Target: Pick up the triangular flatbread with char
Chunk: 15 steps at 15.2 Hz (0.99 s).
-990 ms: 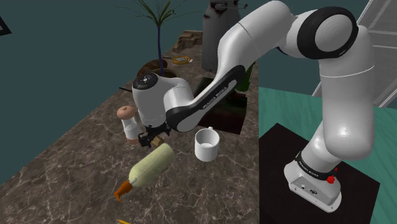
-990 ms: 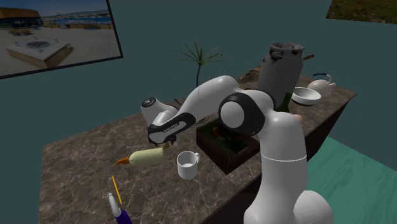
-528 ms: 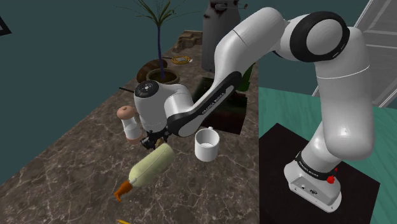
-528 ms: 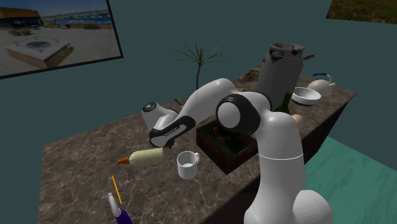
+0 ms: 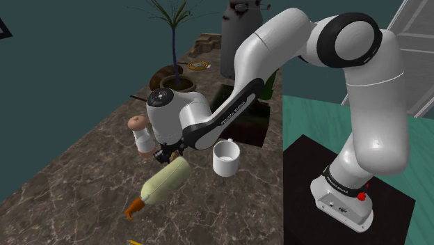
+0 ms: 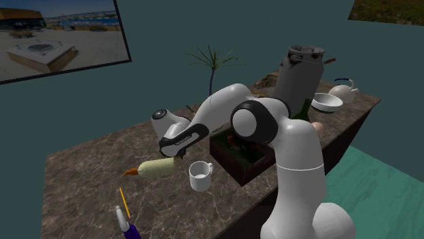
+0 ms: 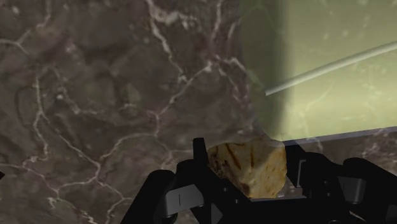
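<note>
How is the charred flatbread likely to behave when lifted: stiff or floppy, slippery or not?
The flatbread looks small beside the gripper, so it is probably light. Its mottled, browned surface seems dry and rough, so it is unlikely to slip. Lying flat on the marble counter, it won't roll, though it may bend if thin.

Counting along the marble counter (image 5: 83,181): one white mug (image 5: 225,159), one pale green roll with an orange tip (image 5: 165,181), one small grinder (image 5: 141,133), one potted plant (image 5: 167,73) and one tall grey can (image 6: 299,75). Further on there's one white bowl (image 6: 327,102), one teapot (image 6: 343,88) and one dark crate (image 6: 234,159). One yellow pencil (image 6: 124,201), one purple pen (image 6: 127,225), one charred flatbread (image 7: 251,167). Two wall pictures (image 6: 58,34).
</note>
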Available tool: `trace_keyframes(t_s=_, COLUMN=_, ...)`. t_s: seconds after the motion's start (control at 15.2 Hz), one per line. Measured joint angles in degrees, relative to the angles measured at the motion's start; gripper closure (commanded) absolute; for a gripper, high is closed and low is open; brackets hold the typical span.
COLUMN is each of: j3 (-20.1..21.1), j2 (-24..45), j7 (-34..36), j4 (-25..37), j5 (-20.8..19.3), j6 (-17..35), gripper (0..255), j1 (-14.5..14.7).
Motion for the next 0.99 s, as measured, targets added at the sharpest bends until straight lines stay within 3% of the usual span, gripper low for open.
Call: trace_keyframes(t_s=0.99, j3=3.7, j2=-6.5, j7=-4.8, j4=1.5, j5=6.0, j6=-6.6, gripper=255, j1=-2.6)
